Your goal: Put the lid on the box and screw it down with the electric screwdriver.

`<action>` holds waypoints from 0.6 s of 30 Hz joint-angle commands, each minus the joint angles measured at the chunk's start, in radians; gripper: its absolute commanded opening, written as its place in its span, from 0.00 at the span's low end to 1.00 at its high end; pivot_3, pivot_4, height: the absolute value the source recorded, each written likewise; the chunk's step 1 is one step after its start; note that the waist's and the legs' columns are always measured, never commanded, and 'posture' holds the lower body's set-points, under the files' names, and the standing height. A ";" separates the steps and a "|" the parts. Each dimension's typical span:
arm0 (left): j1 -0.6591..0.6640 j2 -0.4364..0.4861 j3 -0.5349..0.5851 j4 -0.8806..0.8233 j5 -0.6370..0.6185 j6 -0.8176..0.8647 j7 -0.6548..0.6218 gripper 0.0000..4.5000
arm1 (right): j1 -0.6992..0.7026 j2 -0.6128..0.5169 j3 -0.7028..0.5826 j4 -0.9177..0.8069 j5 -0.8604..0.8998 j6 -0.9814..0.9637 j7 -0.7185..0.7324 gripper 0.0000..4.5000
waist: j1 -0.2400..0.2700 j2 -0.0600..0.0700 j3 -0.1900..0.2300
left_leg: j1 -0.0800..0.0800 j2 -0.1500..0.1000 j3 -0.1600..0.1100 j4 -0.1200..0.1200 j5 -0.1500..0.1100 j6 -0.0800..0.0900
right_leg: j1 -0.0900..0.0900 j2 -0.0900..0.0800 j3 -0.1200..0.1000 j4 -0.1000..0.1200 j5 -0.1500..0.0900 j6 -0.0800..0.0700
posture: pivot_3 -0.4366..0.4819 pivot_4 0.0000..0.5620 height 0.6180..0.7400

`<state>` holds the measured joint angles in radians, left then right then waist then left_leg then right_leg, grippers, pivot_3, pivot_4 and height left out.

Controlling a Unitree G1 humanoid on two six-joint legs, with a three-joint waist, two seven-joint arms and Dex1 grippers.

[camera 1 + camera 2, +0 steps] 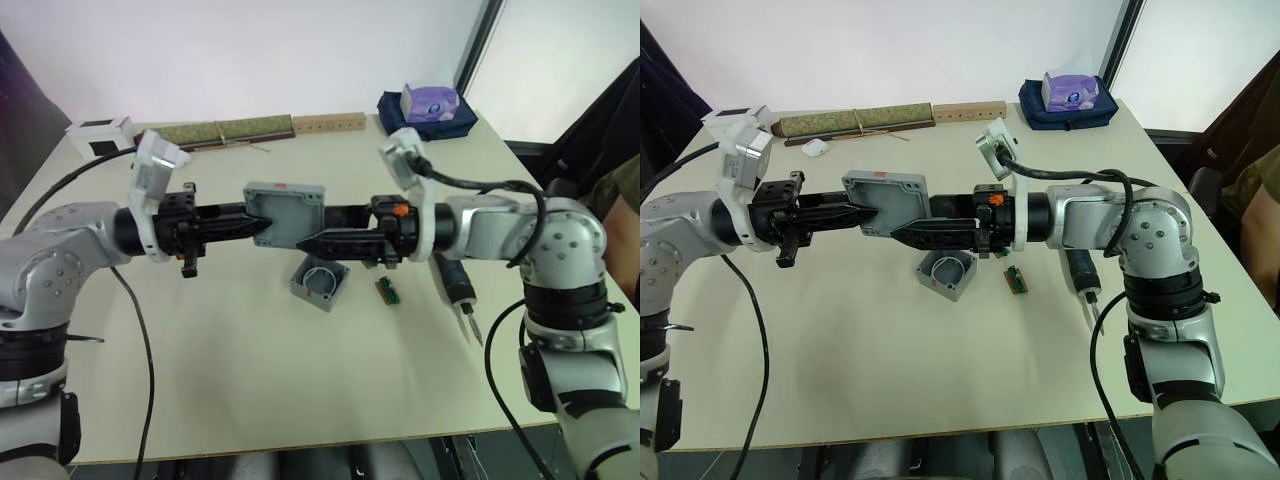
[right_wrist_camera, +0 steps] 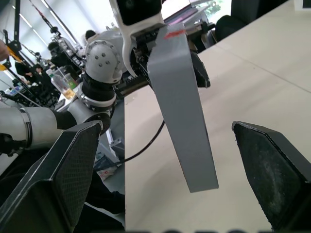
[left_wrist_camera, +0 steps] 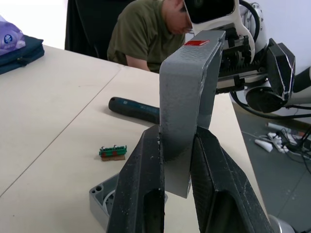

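The lid (image 1: 285,212) hangs above the table (image 1: 250,370), stood on edge w/ its hollow side toward the head camera, pinched at one edge by the left gripper (image 1: 258,228); the left wrist view shows both black fingers (image 3: 141,189) pressed on the grey rim. The right gripper (image 1: 312,241) faces it from the other side, jaws spread wide, w/ the lid's far edge between the two pads (image 2: 73,170) but touching neither. Just below the lid, the box (image 1: 320,283) sits open on the table, white wire loop inside. A small green circuit board (image 1: 386,291) lies just beside the box toward the robot's right. The electric screwdriver (image 1: 457,290) lies flat on the table further right, under the right forearm, bit pointing toward the robot. Far edge of table: white cube (image 1: 100,135), wooden strip (image 1: 328,123), dark blue pouch w/ a purple tissue pack (image 1: 430,103). A person in an olive shirt (image 3: 143,34) sits past the table's right side.
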<state>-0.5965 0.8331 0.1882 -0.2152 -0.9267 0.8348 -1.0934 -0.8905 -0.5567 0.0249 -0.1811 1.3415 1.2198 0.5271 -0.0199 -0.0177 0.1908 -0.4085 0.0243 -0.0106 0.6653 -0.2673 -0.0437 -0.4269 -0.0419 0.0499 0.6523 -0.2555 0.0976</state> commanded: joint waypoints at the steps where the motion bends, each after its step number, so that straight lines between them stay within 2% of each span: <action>1: -0.019 0.006 0.016 -0.034 -0.005 -0.020 -0.007 0.06 | -0.030 0.016 -0.030 -0.007 -0.012 -0.007 -0.006 1.00 | 0.000 0.000 0.000 | 0.000 0.000 0.000 0.000 0.000 0.000 | 0.000 0.000 0.000 0.000 0.000 0.000 | 0.48 0.27 1.00; 2: -0.018 0.006 0.017 -0.035 -0.005 -0.019 -0.006 0.06 | -0.030 0.018 -0.032 -0.006 -0.015 -0.007 -0.007 1.00 | 0.000 0.000 0.000 | 0.000 0.000 0.000 0.000 0.000 0.000 | 0.000 0.000 0.000 0.000 0.000 0.000 | 0.48 0.27 1.00; 4: -0.016 0.006 0.016 -0.037 -0.004 -0.019 -0.006 0.06 | -0.032 0.023 -0.035 -0.002 -0.022 -0.008 -0.006 0.89 | 0.000 0.000 0.000 | 0.000 0.000 0.000 0.000 0.000 0.000 | 0.000 0.000 0.000 0.000 0.000 0.000 | 0.48 0.27 1.00; 5: -0.015 0.006 0.015 -0.038 -0.004 -0.019 -0.006 0.06 | -0.033 0.025 -0.037 0.000 -0.025 -0.008 -0.005 0.86 | 0.000 0.000 0.000 | 0.000 0.000 0.000 0.000 0.000 0.000 | 0.000 0.000 0.000 0.000 0.000 0.000 | 0.48 0.27 1.00; 11: -0.007 0.010 0.012 -0.046 -0.001 -0.017 -0.008 0.06 | -0.040 0.028 -0.051 0.011 -0.036 -0.009 0.002 0.38 | 0.000 0.000 0.000 | 0.000 0.000 0.000 0.000 0.000 0.000 | 0.000 0.000 0.000 0.000 0.000 0.000 | 0.48 0.27 1.00; 13: -0.006 0.010 0.012 -0.047 -0.001 -0.016 -0.007 0.06 | -0.041 0.029 -0.055 0.013 -0.036 -0.005 0.003 0.17 | 0.000 0.000 0.000 | 0.000 0.000 0.000 0.000 0.000 0.000 | 0.000 0.000 0.000 0.000 0.000 0.000 | 0.48 0.27 1.00; 14: -0.006 0.012 0.012 -0.048 -0.001 -0.016 -0.007 0.06 | -0.041 0.030 -0.058 0.011 -0.039 -0.004 0.005 0.13 | 0.000 0.000 0.000 | 0.000 0.000 0.000 0.000 0.000 0.000 | 0.000 0.000 0.000 0.000 0.000 0.000 | 0.48 0.27 1.00; 18: -0.005 0.021 0.005 -0.043 0.002 -0.009 -0.006 0.06 | -0.035 0.023 -0.060 -0.008 -0.069 -0.014 0.023 0.12 | -0.001 0.000 0.000 | 0.000 0.000 0.000 0.000 0.000 0.000 | 0.000 0.000 0.000 0.000 0.000 0.000 | 0.48 0.27 1.00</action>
<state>-0.5901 0.8330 0.1810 -0.2199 -0.9382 0.8479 -1.0910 -0.9100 -0.5330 0.0122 -0.1910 1.2637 1.2219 0.5209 -0.0204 -0.0179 0.1909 -0.4086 0.0245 -0.0107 0.6651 -0.2673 -0.0437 -0.4271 -0.0416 0.0499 0.6519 -0.2555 0.0976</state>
